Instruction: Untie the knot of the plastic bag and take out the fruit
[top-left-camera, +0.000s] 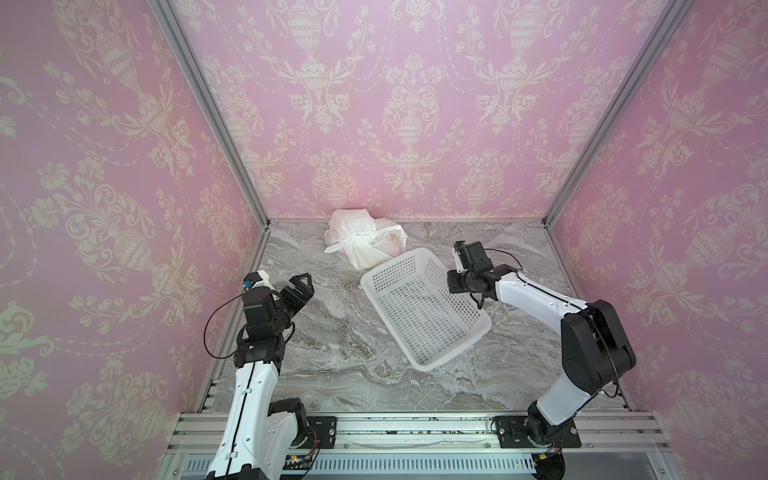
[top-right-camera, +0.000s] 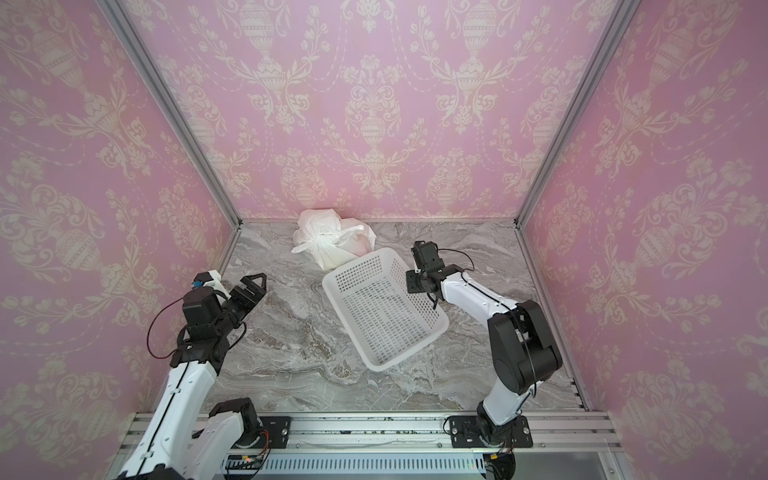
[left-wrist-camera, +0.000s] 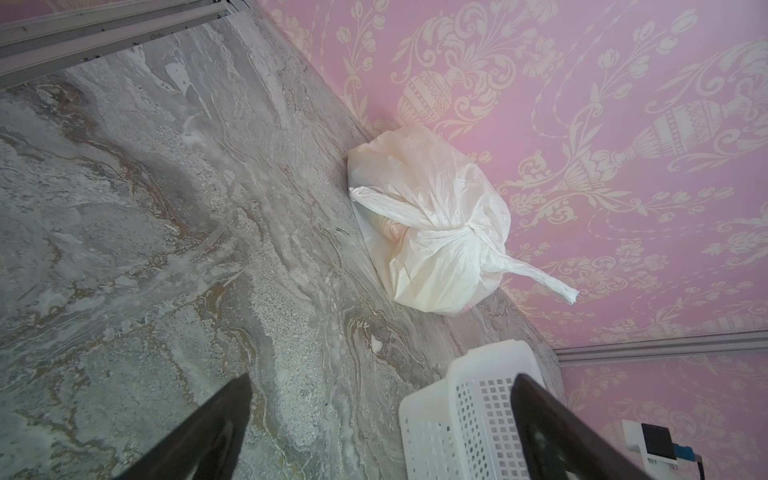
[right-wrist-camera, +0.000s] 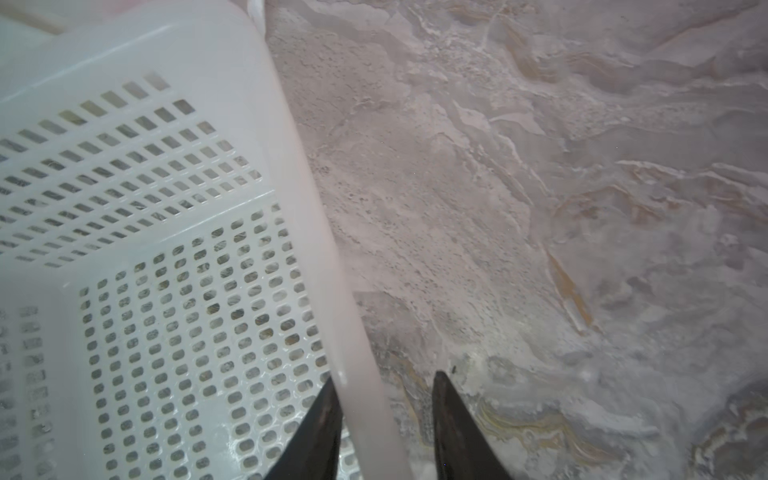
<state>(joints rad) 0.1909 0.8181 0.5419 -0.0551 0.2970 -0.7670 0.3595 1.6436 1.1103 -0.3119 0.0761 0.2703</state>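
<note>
The plastic bag (top-left-camera: 376, 243) (top-right-camera: 347, 241) (left-wrist-camera: 424, 183) lies against the back wall, tied and bulging. Its knot (top-left-camera: 356, 240) (top-right-camera: 325, 237) (left-wrist-camera: 469, 230) faces forward, with two twisted handle ends sticking out. The fruit is hidden inside; only faint orange and pink tints show through the film. My left gripper (top-left-camera: 307, 286) (top-right-camera: 262, 284) (left-wrist-camera: 382, 378) hovers open at the left, well short of the bag. My right gripper (top-left-camera: 455, 286) (right-wrist-camera: 386, 378) straddles the white basket's rim (right-wrist-camera: 282, 145): one finger touches its inner side, and the outer finger (right-wrist-camera: 449, 411) stands off with a gap.
The white perforated basket (top-left-camera: 392, 264) (top-right-camera: 357, 262) (left-wrist-camera: 490, 361) holds nothing and sits slantwise mid-table, its far corner close to the bag. Pink papered walls and metal frame posts close in the marble table on three sides.
</note>
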